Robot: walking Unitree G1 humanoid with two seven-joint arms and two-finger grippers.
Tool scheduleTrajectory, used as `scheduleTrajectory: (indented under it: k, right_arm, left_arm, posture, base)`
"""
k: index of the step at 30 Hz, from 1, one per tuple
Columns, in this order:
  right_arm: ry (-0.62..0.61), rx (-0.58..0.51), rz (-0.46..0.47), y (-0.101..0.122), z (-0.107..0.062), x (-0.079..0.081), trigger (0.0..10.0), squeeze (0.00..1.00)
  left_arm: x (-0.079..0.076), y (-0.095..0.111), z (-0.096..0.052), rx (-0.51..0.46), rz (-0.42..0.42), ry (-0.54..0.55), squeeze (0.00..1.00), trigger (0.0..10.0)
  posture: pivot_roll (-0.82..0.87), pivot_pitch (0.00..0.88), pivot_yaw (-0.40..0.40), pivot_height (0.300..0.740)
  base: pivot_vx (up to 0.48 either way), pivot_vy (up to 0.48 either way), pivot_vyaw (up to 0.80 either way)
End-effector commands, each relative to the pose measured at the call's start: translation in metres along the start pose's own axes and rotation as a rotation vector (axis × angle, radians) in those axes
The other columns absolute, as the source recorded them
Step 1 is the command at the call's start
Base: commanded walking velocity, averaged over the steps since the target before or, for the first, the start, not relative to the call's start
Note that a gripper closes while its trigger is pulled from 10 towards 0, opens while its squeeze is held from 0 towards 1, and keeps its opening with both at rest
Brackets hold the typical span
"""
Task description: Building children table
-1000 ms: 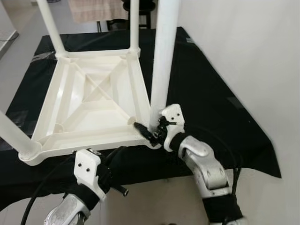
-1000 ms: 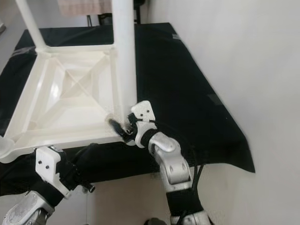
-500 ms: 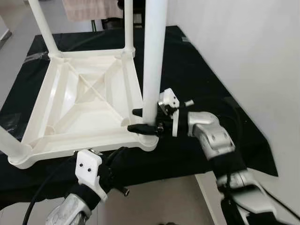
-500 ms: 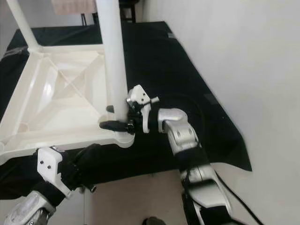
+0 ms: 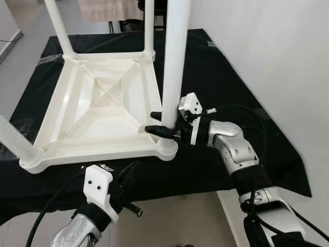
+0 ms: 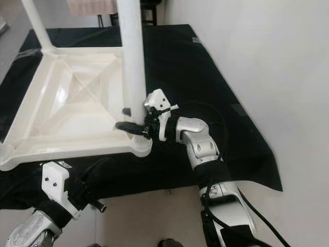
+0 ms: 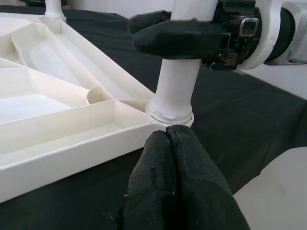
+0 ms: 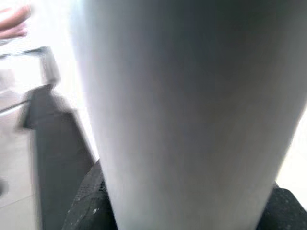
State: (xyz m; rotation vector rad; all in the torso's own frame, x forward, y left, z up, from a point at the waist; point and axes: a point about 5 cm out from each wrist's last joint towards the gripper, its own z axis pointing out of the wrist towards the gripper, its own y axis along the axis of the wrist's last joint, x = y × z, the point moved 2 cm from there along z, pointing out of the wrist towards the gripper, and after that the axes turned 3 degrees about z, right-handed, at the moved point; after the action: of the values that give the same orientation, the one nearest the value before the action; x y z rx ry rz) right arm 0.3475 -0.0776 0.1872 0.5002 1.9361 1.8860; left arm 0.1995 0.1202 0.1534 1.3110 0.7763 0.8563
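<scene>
A white plastic children's table lies upside down on a black cloth, its legs pointing up. My right gripper reaches in from the right and is shut on the near right leg just above its socket, one black finger on each side. The right wrist view is close against that leg. My left gripper sits low in front of the same corner, fingers pressed together on nothing, tips just short of the socket.
A white wall runs close along the right. The cloth's front edge drops to pale floor. A dark stool and a beige towel stand behind the table. Other legs rise at the far left and near left.
My right arm has swung from below the table corner to the right of the leg, and its fingers now clasp the leg. The left gripper has stayed put.
</scene>
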Motion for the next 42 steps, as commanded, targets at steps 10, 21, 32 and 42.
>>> scheduleTrajectory:
  k: [10,21,32,42]
  right_arm:
    - [-0.59,0.078,0.134,-0.043,-0.001,0.021,0.0,0.0]
    - [-0.347,-0.018,0.117,-0.015,0.028,0.013,10.0,1.0]
    - [0.247,0.005,0.011,0.007,0.025,0.013,10.0,0.0]
    - [0.244,0.015,0.064,0.011,0.034,-0.01,0.0,0.0]
  left_arm:
    - [0.006,0.0,-0.002,0.012,0.009,-0.001,0.0,10.0]
    - [0.006,-0.001,-0.001,0.009,0.008,0.001,0.0,10.0]
    - [0.003,-0.002,0.001,0.004,0.007,0.001,0.0,10.0]
    - [0.001,-0.004,0.001,0.005,0.005,-0.001,0.0,10.0]
  posture:
    - [0.07,0.151,-0.048,0.74]
    - [0.07,0.143,-0.041,0.74]
    - [0.1,0.126,-0.069,0.74]
    - [0.1,0.114,-0.074,0.74]
  base:
    - [0.0,0.0,0.0]
    - [0.0,0.0,0.0]
    - [0.0,0.0,0.0]
    - [0.0,0.0,0.0]
